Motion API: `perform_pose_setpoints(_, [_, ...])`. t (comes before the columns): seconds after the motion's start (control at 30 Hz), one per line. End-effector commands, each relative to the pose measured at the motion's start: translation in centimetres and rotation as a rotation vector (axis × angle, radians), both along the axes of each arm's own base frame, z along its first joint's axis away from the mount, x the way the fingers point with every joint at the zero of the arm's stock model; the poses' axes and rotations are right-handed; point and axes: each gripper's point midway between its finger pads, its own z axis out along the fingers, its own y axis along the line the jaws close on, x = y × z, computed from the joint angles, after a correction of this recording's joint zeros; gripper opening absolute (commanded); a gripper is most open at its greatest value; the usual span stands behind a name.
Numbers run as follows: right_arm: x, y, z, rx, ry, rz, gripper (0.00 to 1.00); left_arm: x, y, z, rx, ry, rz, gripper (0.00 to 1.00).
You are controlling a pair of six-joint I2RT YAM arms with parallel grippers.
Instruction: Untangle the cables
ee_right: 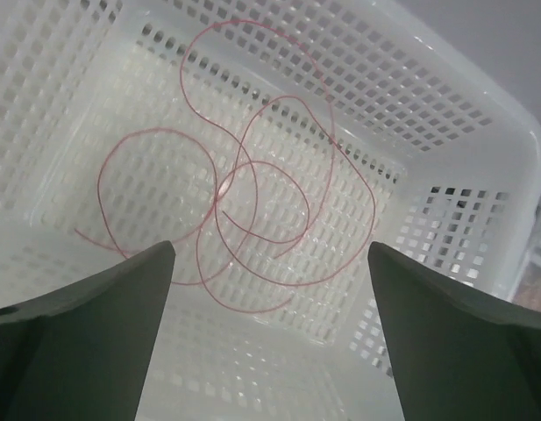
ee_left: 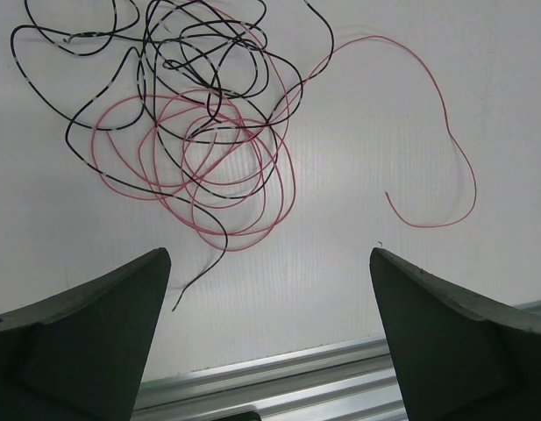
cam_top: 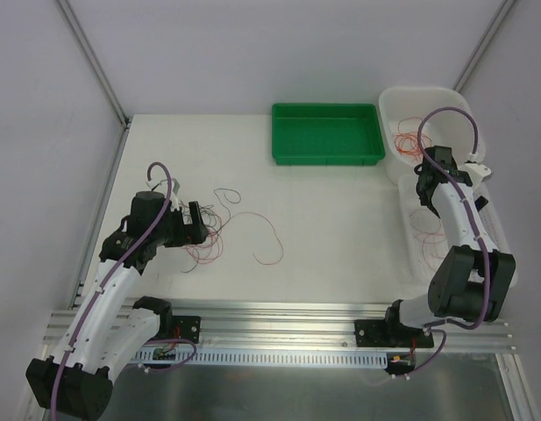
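Left gripper (ee_left: pixel 268 256) – fingers apart, empty – facing tangled thin black-and-red cables (ee_left: pixel 213 132) | right gripper (ee_right: pixel 270 250) spread wide over loose thin red wire (ee_right: pixel 222 195) in white perforated plastic basket (ee_right: pixel 445 96)

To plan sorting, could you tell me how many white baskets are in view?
2: far basket beside the green tray; near basket just nearer, partly under the right arm.
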Motion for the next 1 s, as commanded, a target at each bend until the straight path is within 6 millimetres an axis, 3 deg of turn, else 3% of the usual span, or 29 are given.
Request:
perform_pose_setpoints(0.0, [0.9, 2.2, 2.4, -0.005, 0.021, 0.106, 0.99, 0.3, 0.1, -0.4, 0.025, -0.007, -0.014, 0.99])
perform_pose_setpoints(0.07, [1.0, 3.4, 3.5, -0.022, 0.03, 0.17, 0.99, 0.3, 0.1, -0.6, 0.028, 0.002, -0.013, 0.99])
perform_pose_setpoints(0.17, [2.6, 7.2, 4.4, 0.044, -0.026, 0.374, 0.99, 0.3, 0.1, -1.0, 0.03, 0.021, -0.012, 0.99])
perform_pose_setpoints(0.2, [3.1, 10.1, 4.4, 0.132, -0.068, 0.491, 1.0, 0.4, 0.1, -1.1, 0.033, 0.023, -0.013, 0.99])
perform_pose_setpoints(0.27, [4.1, 13.5, 4.6, 0.199, -0.111, 0.67, 1.0, 0.4, 0.2, -1.4, 0.039, 0.037, -0.012, 0.99])
perform_pose_setpoints(0.3, [4.3, 17.1, 4.5, 0.284, -0.131, 0.813, 0.99, 0.4, 0.3, -1.5, 0.044, 0.041, -0.008, 0.99])
perform_pose_setpoints(0.37, [4.2, 20.3, 4.3, 0.333, -0.164, 0.928, 1.0, 0.5, 0.4, -1.8, 0.054, 0.053, -0.002, 0.99])
perform_pose_setpoints(0.4, [3.7, 23.3, 4.0, 0.378, -0.158, 1.029, 1.0, 0.5, 0.5, -1.9, 0.058, 0.056, 0.005, 0.99])
perform_pose_setpoints(0.6, [0.9, 33.3, -1.3, 0.487, -0.028, 1.285, 0.95, 0.6, 0.4, -3.3, 0.066, 0.127, 0.008, 0.99])
perform_pose_setpoints(0.67, [0.4, 35.4, -3.7, 0.509, 0.026, 1.305, 0.93, 0.5, 0.0, -3.8, 0.05, 0.16, -0.007, 0.99])
perform_pose_setpoints(0.83, [-1.8, 42.0, -7.0, 0.581, 0.023, 1.364, 0.88, 0.4, 0.3, -4.2, 0.063, 0.18, 0.01, 0.99])
perform_pose_setpoints(0.97, [-3.4, 45.0, -10.2, 0.585, 0.102, 1.351, 0.85, 0.5, 0.9, -4.0, 0.088, 0.167, 0.029, 0.99])
